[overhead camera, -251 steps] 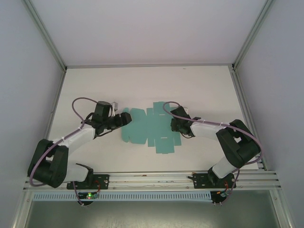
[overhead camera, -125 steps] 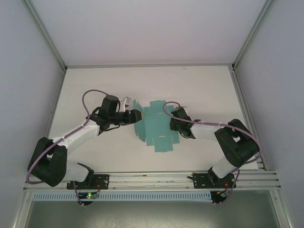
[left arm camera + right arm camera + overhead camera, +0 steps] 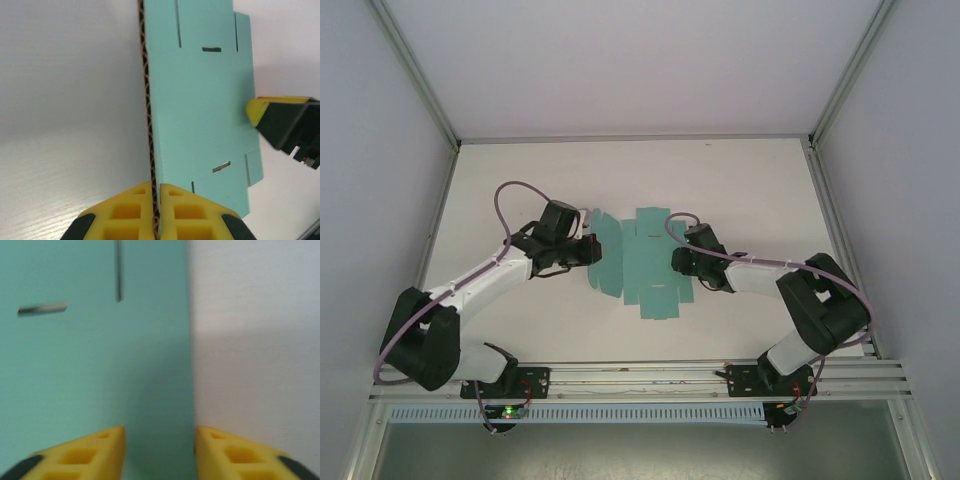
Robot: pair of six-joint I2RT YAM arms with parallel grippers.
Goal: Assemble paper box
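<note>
The left claw (image 3: pixel 155 209) pinches the edge of the paper box (image 3: pixel 200 115), low in the frame. The right claw (image 3: pixel 159 452) is half open, maybe holding nothing.

The white table (image 3: pixel 750 190) has a plain matte top, with metal rails (image 3: pixel 438 215) along its 9, 12 and 3 o'clock sides. Near its middle lies the paper box (image 3: pixel 650 265), an unfolded teal card cut-out with slots and tabs, its longest tab pointing toward 6 o'clock. The panels on its 9 o'clock side look tipped up off the surface, while the rest lies flat. A tiny dark speck (image 3: pixel 705 145) sits by the 12 o'clock edge.
</note>
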